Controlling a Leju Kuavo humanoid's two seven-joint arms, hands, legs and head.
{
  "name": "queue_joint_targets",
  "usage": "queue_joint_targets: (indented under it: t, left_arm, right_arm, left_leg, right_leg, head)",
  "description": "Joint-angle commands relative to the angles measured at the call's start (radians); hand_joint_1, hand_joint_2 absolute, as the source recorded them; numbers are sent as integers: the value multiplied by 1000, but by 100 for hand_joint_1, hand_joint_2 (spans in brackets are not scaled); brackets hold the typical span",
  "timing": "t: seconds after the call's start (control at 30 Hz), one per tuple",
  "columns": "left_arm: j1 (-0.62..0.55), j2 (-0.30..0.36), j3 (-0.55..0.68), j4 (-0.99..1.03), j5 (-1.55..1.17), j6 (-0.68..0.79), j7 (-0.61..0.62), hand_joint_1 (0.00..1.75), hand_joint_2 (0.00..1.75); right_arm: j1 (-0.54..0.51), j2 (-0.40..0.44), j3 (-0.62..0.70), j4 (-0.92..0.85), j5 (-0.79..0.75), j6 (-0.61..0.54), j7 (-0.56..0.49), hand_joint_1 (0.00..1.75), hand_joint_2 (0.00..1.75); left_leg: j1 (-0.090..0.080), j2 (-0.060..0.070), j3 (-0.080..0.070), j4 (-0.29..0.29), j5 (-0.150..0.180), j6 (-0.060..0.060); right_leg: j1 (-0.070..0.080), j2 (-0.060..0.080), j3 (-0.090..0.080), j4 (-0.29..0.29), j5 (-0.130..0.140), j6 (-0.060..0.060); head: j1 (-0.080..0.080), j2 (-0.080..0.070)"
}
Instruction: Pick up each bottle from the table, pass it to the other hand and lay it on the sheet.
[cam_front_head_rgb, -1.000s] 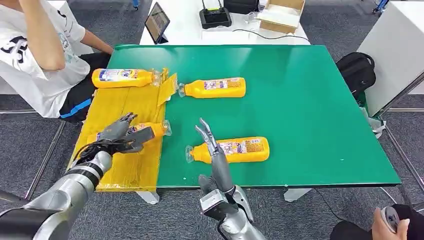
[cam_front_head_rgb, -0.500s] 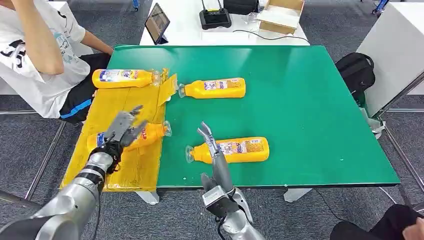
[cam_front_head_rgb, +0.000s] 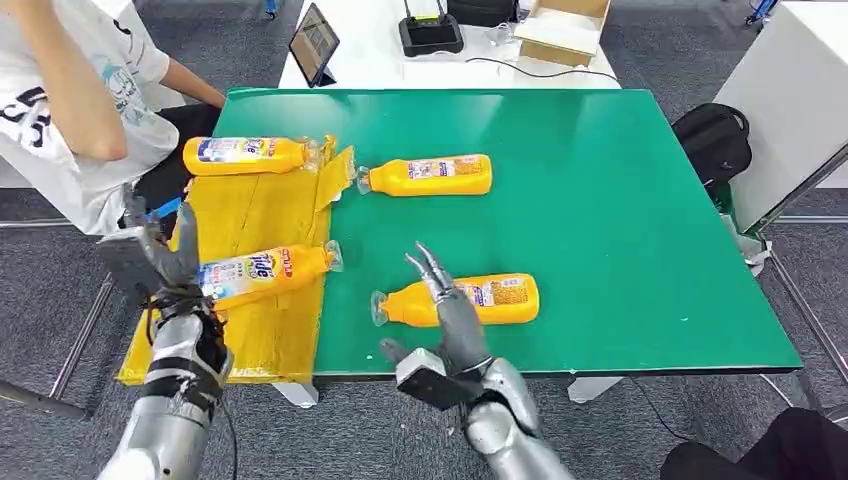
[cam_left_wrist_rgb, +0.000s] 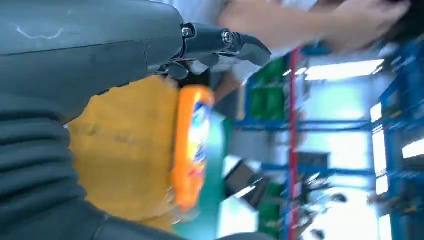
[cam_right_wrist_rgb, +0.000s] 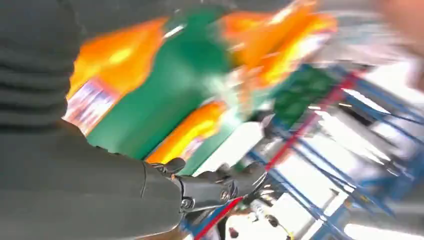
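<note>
**Two bottles down on the sheet, two left on the worktop**

While two bottles already lie on the yellow sheet (cam_front_head_rgb: 250, 215), counts as roughly half done, judging by how things lie; far bottle on the sheet (cam_front_head_rgb: 245, 155) rests along the sheet's far edge, near the seated person (cam_front_head_rgb: 75, 110); near bottle on the sheet (cam_front_head_rgb: 262, 272) lies across the sheet's near part, cap pointing toward the green worktop (cam_front_head_rgb: 600, 200), touched by neither hand.

Left robot hand (cam_front_head_rgb: 160, 255) raised just beside that near bottle's base, off the sheet's outer edge, fingers spread and holding nothing; right robot hand (cam_front_head_rgb: 445, 295) poised above the front bottle on the worktop (cam_front_head_rgb: 462, 299), fingers extended and apart, likewise holding nothing; hard to tell from the head view whether fingertips touch the bottle.

Left to do: front bottle to be picked up, handed across and laid down; then the back bottle on the worktop (cam_front_head_rgb: 430, 175), lying just beside the sheet's lifted corner; both wrist views too blurred for detail.
</note>
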Motion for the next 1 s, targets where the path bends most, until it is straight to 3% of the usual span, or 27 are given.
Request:
queue_joint_targets:
  t: [0.03, 0.27, 0.53, 0.77, 1.0]
  left_arm:
    - [218, -1, -59, -334, 6, 56, 5, 0, 175]
    - [208, 4, -101, -227, -27, 41, 5, 0, 175]
    - [193, 4, -113, -186, -47, 39, 5, 0, 175]
    - [144, -9, -161, -68, -76, 29, 5, 0, 175]
    - [123, -8, -178, -30, -57, 23, 5, 0, 175]
  right_arm:
    - [-136, -235, -120, 75, 142, 130, 174, 0, 175]
    - [-205, -259, -146, 205, 163, 247, 199, 0, 175]
    - [-217, -250, -131, 254, 167, 258, 196, 0, 175]
    - [-366, -200, -40, 547, 168, 336, 167, 0, 175]
    - [-446, -168, 22, 660, 170, 377, 148, 0, 175]
  left_leg:
    - [-1, 2, 2, -1, -1, 2]
    - [-1, 1, 2, 0, -1, 2]
    - [0, 1, 5, 0, -2, 2]
    - [0, 3, 5, -1, -1, 2]
    - [0, 3, 4, 0, -1, 2]
  right_leg:
    - [-1, 1, 2, -1, 0, -1]
    - [0, 0, 2, -1, 0, -2]
    - [1, -1, 5, -1, -1, -3]
    - [1, 2, 5, -2, 0, -3]
    - [1, 2, 3, -1, 0, -3]
  head:
    - [0, 0]
    - [-1, 0]
    - [0, 0]
    - [0, 0]
    - [0, 0]
